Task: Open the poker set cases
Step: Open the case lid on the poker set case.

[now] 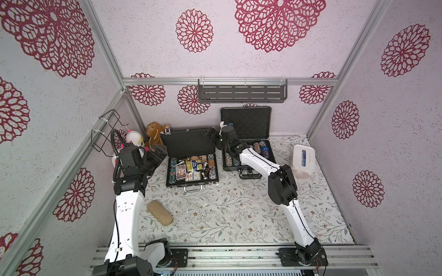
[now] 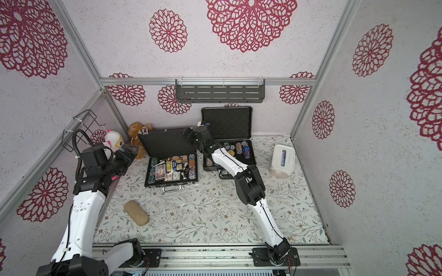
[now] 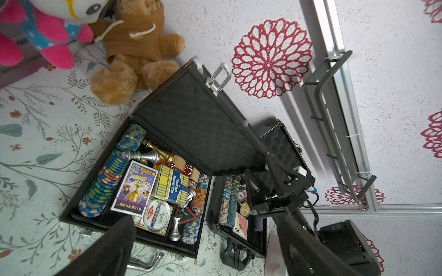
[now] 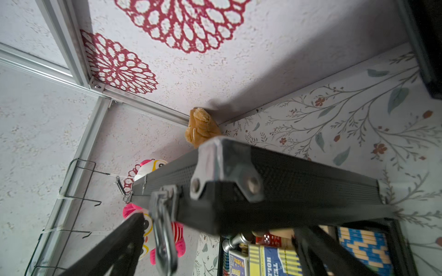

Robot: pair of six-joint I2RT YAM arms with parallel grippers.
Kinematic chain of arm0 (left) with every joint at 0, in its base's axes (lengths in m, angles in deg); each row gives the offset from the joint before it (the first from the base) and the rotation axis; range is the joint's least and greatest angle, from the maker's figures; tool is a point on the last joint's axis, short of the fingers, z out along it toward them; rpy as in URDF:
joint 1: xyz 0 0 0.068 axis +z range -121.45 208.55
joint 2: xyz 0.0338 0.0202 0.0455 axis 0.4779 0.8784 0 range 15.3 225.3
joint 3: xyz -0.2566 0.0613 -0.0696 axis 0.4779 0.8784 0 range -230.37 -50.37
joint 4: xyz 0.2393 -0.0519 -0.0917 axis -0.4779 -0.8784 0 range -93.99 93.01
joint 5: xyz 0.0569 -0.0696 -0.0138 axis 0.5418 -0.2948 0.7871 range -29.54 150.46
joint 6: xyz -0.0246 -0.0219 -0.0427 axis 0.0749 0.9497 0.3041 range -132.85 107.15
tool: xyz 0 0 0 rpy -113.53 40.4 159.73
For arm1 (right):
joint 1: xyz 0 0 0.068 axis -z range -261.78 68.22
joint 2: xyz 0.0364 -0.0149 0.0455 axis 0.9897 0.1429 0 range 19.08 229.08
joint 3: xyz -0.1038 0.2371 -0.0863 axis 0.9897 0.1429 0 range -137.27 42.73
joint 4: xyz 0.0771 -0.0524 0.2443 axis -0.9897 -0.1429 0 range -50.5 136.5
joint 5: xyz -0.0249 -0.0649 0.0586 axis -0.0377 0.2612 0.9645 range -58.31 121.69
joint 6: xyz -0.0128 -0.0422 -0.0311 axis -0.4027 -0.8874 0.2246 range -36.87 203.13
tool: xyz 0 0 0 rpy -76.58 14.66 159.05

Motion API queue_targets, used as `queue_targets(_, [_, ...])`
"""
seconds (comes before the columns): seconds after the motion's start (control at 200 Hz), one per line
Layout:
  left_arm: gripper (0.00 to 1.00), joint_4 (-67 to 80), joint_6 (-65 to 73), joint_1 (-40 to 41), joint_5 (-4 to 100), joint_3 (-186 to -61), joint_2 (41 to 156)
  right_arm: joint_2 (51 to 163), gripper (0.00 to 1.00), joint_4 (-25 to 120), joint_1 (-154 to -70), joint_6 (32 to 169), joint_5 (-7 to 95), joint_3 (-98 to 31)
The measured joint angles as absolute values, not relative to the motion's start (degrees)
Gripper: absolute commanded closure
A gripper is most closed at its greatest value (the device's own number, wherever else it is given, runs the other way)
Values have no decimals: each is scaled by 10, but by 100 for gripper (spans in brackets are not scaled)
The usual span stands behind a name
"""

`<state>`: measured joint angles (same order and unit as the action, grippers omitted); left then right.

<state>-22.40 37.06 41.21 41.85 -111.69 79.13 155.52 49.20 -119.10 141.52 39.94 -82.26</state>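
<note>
The flat black case (image 1: 189, 143) is seen open at the back of the flowery surface (image 1: 227, 210), with its lid tipped back, and it is filled with chips (image 1: 211, 163) and card boxes (image 1: 192, 165). The second case (image 1: 246, 121) is set just beside it, and its lid is stood up against the back wall (image 1: 287, 114). The left claw (image 1: 159, 153) is held wide apart and empty beside the black case, near the soft toys (image 1: 153, 133), and the right claw (image 1: 211, 135) is spread wide too, with a top corner of the black lid seen between its fingers (image 4: 114, 248), not squeezed.
</note>
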Motion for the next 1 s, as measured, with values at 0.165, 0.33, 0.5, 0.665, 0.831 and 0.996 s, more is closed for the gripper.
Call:
queue_targets(0.165, [3,-211,384,403,417,-1108,811,1555,1,471,-1176,1384,414,-828])
queue_targets(0.33, [3,-198,389,384,422,-1107,829,1527,1,456,-1171,1337,426,-777])
queue_targets(0.5, [3,-183,390,364,433,-1107,851,1437,1,448,-1171,1282,428,-625])
queue_targets(0.665, [3,-165,389,337,445,-1108,889,1308,1,443,-1167,1228,411,-455])
queue_targets(0.831, [3,-158,379,314,454,-1114,929,1182,1,434,-1144,1172,363,-332])
queue_targets(0.996, [3,-158,366,298,499,-1110,922,1060,1,420,-1120,1107,236,-214])
